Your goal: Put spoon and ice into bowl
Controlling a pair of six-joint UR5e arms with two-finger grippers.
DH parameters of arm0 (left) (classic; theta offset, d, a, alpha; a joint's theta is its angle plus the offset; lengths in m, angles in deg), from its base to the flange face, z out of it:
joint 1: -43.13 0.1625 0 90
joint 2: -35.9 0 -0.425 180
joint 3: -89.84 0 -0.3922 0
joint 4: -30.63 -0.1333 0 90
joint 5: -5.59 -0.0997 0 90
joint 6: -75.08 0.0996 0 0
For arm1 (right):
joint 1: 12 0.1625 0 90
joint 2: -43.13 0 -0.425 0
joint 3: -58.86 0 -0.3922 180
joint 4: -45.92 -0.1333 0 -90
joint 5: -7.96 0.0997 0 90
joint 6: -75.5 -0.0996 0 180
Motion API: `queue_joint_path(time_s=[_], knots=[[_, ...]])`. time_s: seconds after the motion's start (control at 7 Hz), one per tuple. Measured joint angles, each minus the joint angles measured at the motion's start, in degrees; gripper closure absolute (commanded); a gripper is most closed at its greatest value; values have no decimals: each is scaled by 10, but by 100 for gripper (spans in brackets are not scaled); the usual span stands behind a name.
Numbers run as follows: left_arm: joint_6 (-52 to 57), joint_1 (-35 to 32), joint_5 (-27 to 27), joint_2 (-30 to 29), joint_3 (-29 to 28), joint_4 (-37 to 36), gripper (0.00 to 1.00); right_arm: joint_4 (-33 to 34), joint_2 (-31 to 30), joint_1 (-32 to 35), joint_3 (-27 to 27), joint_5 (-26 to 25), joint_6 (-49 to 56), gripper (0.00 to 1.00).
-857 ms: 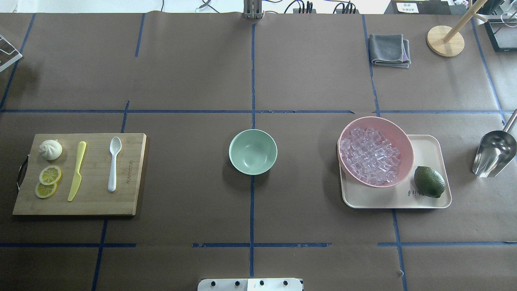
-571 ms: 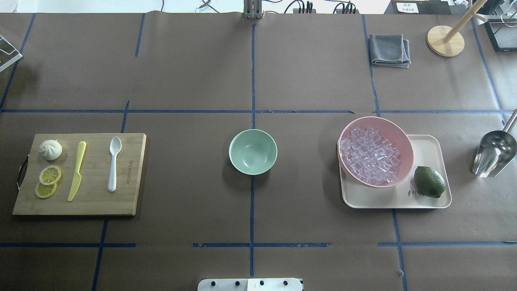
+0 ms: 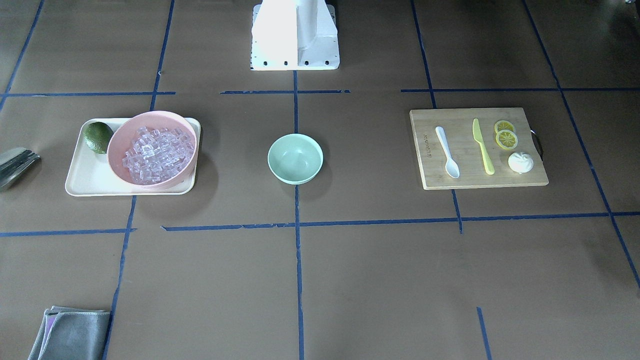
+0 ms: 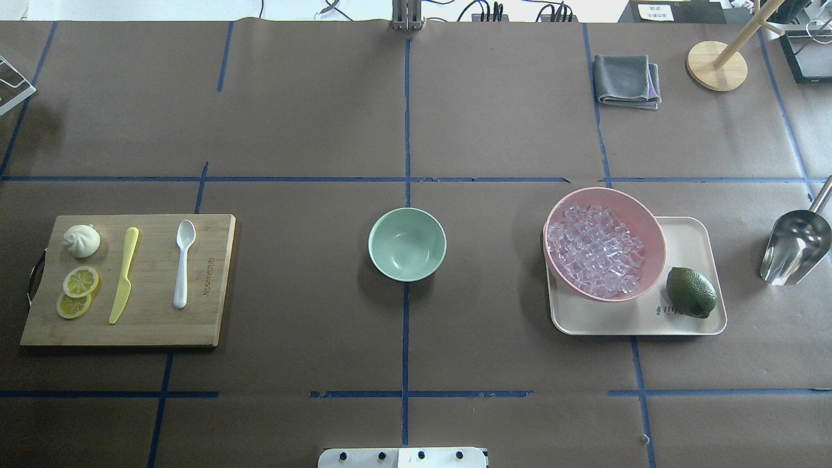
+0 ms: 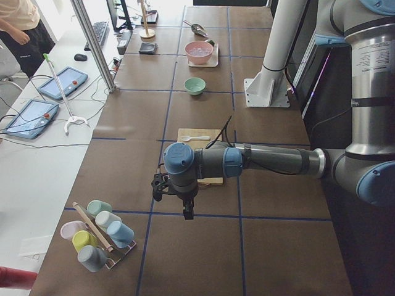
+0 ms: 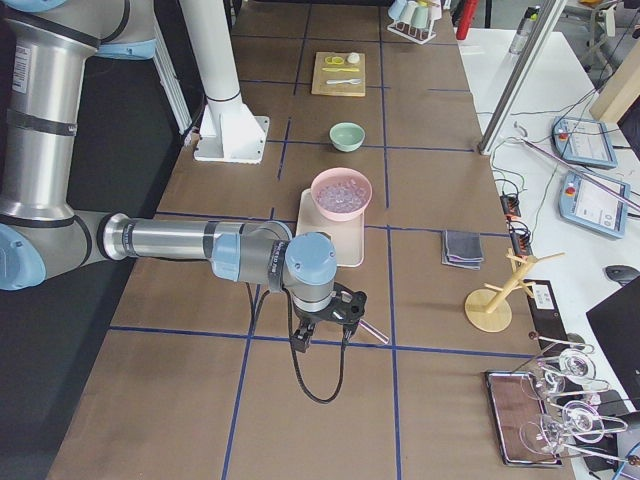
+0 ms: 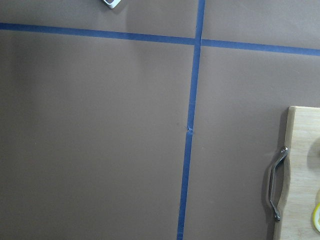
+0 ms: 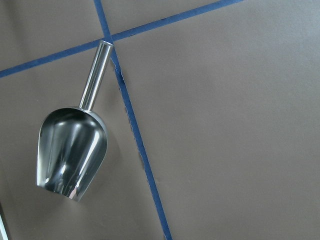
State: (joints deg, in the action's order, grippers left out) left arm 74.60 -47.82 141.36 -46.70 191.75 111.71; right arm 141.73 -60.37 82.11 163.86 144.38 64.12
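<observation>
The white spoon (image 4: 182,263) lies on a wooden cutting board (image 4: 214,286) at the table's left, but at the right in the front view (image 3: 447,152). The mint-green bowl (image 4: 407,244) stands empty at the table's middle. The ice cubes (image 4: 595,250) are heaped in a pink bowl (image 4: 624,198) on a cream tray (image 4: 689,240) at the right. My left gripper (image 5: 187,211) hangs over bare table beyond the board's left end. My right gripper (image 6: 325,332) hangs over the metal scoop (image 8: 70,155) beyond the tray. Both show only in side views, and both are open.
On the board lie a yellow-green knife (image 4: 123,276), lemon slices (image 4: 78,289) and a white bun (image 4: 81,240). A lime (image 4: 690,292) sits on the tray. A grey cloth (image 4: 627,79) and a wooden stand (image 4: 715,65) are at the far right. A cup rack (image 5: 99,231) stands at the left end.
</observation>
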Motion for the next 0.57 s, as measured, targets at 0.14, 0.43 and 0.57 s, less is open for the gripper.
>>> queue_joint_path(time_s=[0.14, 0.43, 0.57], knots=[[6, 0, 0, 3, 5, 0, 0, -5, 2, -4, 1, 30, 0, 0], [22, 1, 0, 10, 9, 0, 0, -77, 0, -45, 2, 68, -7, 0], [23, 2, 0, 10, 10, -1, 0, -105, 0, -67, 1, 72, -22, 0]])
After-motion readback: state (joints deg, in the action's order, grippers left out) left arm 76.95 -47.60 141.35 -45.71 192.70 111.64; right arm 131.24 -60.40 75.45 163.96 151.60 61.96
